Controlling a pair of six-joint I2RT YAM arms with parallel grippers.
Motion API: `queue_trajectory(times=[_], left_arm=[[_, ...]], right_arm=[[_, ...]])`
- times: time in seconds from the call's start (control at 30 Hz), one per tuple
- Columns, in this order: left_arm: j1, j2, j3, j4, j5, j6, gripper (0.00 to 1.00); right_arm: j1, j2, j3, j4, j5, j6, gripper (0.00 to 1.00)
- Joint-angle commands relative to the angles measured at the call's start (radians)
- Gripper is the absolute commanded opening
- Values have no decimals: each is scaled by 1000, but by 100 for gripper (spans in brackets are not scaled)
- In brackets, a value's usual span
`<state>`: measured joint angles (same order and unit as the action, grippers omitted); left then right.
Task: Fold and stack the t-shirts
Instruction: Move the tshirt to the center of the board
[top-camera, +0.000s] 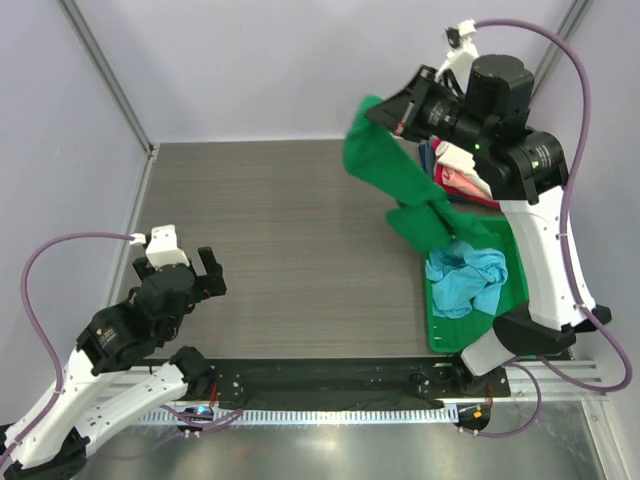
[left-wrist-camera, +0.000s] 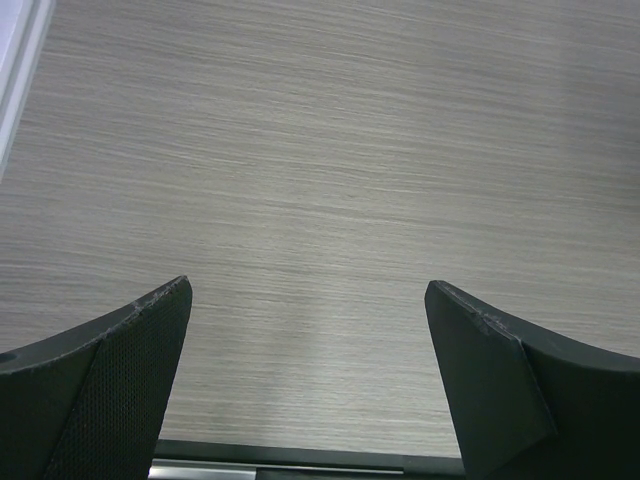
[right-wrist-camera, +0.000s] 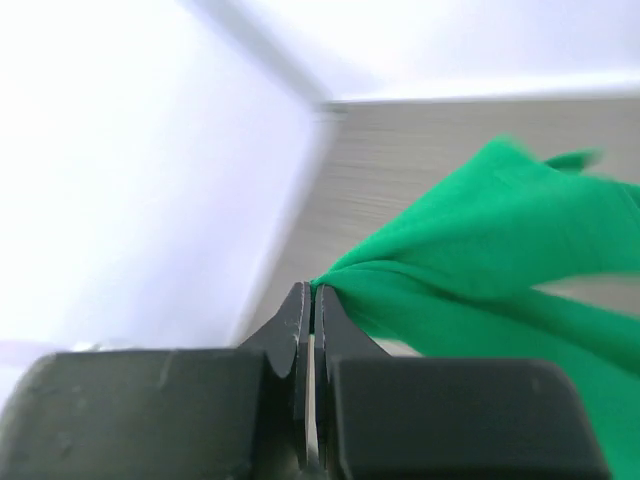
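Note:
My right gripper (top-camera: 378, 112) is shut on a fold of the bright green t-shirt (top-camera: 400, 180) and holds it high at the far right; the cloth hangs down toward the bin. In the right wrist view the green t-shirt (right-wrist-camera: 480, 250) trails from my right gripper (right-wrist-camera: 313, 292), its jaws pinched together. A light blue t-shirt (top-camera: 466, 278) lies crumpled in the green bin (top-camera: 518, 262). Cream and pink-red shirts (top-camera: 462, 172) lie bunched behind it. My left gripper (top-camera: 208, 272) is open and empty over bare table (left-wrist-camera: 320, 180) at the near left; its fingers (left-wrist-camera: 110, 380) are wide apart.
The grey wood-grain table (top-camera: 270, 230) spreads between the arms. Pale walls close the back and left sides. A black rail (top-camera: 330, 375) runs along the near edge. The right arm's column (top-camera: 540, 260) stands over the bin.

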<state>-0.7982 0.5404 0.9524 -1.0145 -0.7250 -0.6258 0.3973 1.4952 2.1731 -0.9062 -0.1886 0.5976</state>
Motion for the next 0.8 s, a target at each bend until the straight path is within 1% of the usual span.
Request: queue_trajectory(times=[0.0, 0.03, 0.07, 0.1, 0.13, 0.17, 0.2, 0.23, 0.27, 0.3, 0.33, 0.37, 0.4, 0.47, 0.53, 0.57, 0.6, 0.63, 0.67, 0.77], left_arm=[[5, 6, 6, -6, -56, -28, 100], [4, 4, 8, -9, -60, -29, 100], [4, 4, 9, -10, -63, -32, 100], [4, -2, 9, -15, -70, -37, 100], [4, -2, 9, -15, -74, -37, 100], [4, -5, 11, -16, -77, -38, 100], [4, -10, 9, -18, -80, -40, 100], [4, -11, 9, -19, -85, -40, 100], [5, -11, 9, -18, -86, -41, 100], [5, -11, 9, -21, -90, -41, 100], [4, -10, 11, -22, -93, -45, 100], [4, -10, 11, -25, -96, -46, 100], [4, -7, 11, -26, -97, -48, 100], [4, 3, 13, -26, -94, -49, 100], [4, 33, 14, -22, -91, -48, 100], [4, 56, 19, -18, -74, -42, 100], [5, 84, 25, -16, -67, -38, 100], [5, 151, 43, -19, -64, -43, 100], [5, 186, 51, -28, -60, -84, 100], [4, 303, 40, 20, 50, -136, 100]], right_arm=[[81, 56, 203, 50, -204, 43, 1], [84, 42, 171, 79, -204, 44, 1], [86, 18, 16, 110, -204, 42, 1], [84, -71, -101, 154, -198, 45, 1], [84, -119, -230, 259, -189, 60, 1], [84, -177, -501, 320, -181, 74, 1], [84, -266, -641, 378, -170, 88, 6], [84, -300, -765, 436, -157, 106, 27], [84, -320, -973, 440, -143, 99, 53], [84, -334, -1066, 437, -123, 91, 71], [84, -363, -1151, 411, -50, 88, 83], [84, -377, -1277, 389, 13, 85, 85], [83, -416, -1329, 373, 108, 94, 87], [83, -461, -1418, 328, 181, 132, 89], [81, -510, -1455, 322, 247, 162, 92], [81, -512, -1478, 328, 255, 183, 93], [81, -506, -1484, 335, 258, 185, 94], [80, -465, -1486, 340, 273, 186, 95], [78, -440, -1484, 340, 270, 189, 95], [63, -322, -1489, 359, 259, 182, 95]])
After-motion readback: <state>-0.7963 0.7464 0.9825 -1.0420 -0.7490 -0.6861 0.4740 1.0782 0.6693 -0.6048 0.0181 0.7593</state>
